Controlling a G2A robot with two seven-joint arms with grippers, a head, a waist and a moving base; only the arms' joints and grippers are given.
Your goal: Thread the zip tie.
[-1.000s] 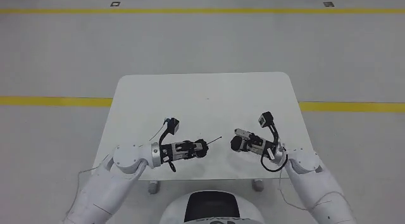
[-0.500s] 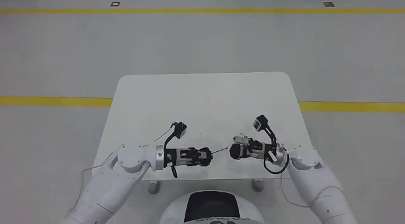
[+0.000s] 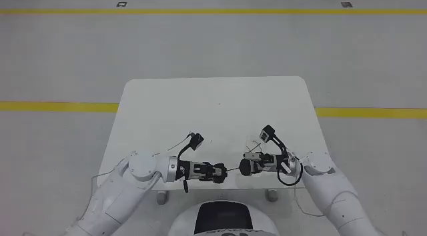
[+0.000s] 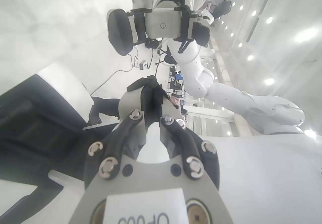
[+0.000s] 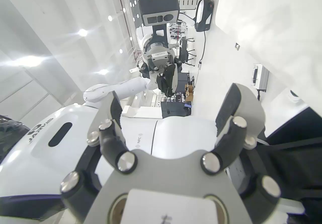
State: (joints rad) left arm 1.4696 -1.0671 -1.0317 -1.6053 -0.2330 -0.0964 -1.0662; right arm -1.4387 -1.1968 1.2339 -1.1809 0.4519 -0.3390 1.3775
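- The white bench [image 3: 213, 96] is the biggest thing here. Both arms are held up over its near edge, so the job is done in the air and not on the top
- The right pincer [image 5: 173, 100] is spread wide and holds nothing. It faces the other arm, and I think it is wide like this so it is ready to catch the thin end
- The left pincer [image 4: 151, 100] is squeezed tight on the zip tie [image 3: 233, 168], I think so that the strip cannot slip or wobble
- The zip tie is a thin black strip. It sticks out of the left pincer and points at the right pincer, which is very near. I cannot tell if its tip touches that pincer
- Which end has the little hole is too small to tell
- A white sticker [image 4: 143, 202] with dark letters sits on the back of the left pincer. The letters are upside down and cut off at the edge, so they cannot be read whole
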